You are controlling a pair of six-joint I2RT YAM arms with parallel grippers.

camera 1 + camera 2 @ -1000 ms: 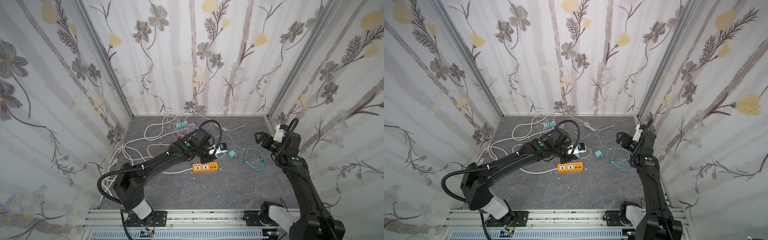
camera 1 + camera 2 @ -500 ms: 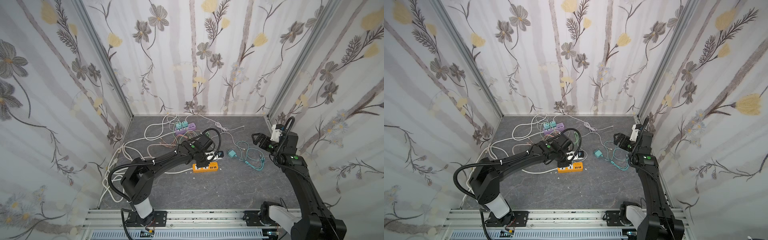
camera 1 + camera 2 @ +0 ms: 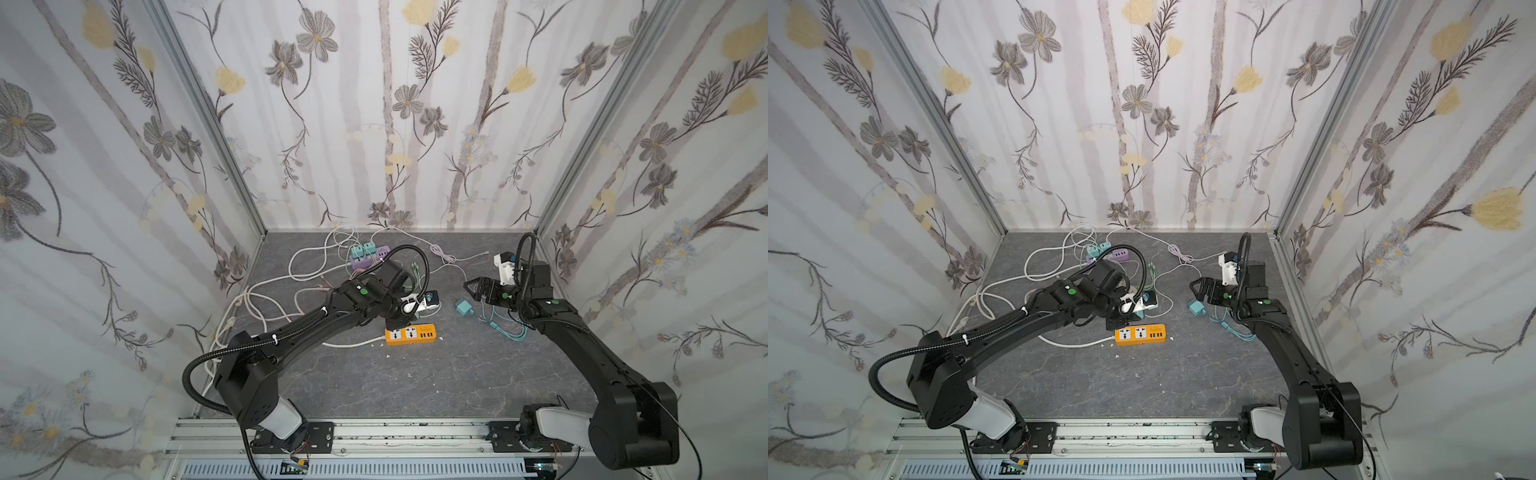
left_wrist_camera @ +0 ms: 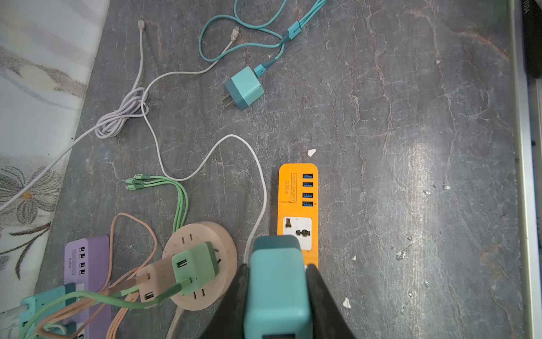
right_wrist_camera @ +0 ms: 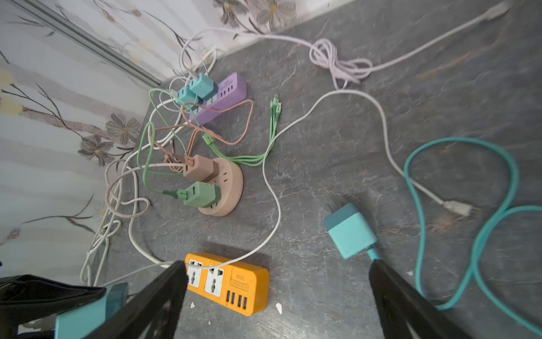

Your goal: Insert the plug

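My left gripper (image 4: 277, 268) is shut on a teal plug (image 4: 277, 290), one finger on each side of it. The plug is over the cable end of the orange power strip (image 4: 297, 190) and hides the socket there; its prongs are hidden. In both top views this left gripper (image 3: 395, 322) (image 3: 1118, 322) points down at the orange strip (image 3: 410, 334) (image 3: 1140, 335). My right gripper (image 5: 277, 264) (image 3: 471, 286) is open with nothing in it. It hovers to the right of the strip, by a loose teal charger (image 5: 350, 232) (image 3: 461, 308) lying on the floor.
A round beige socket (image 4: 202, 264) carrying a green and a tan charger sits left of the orange strip. A purple strip (image 3: 370, 255) lies near the back wall. White, green and tan cables tangle at the left, and a teal cable (image 5: 484, 205) loops at the right. Walls close in on three sides.
My left gripper has barely moved and still holds the plug above the orange strip. The right gripper has moved left toward the middle, still open.
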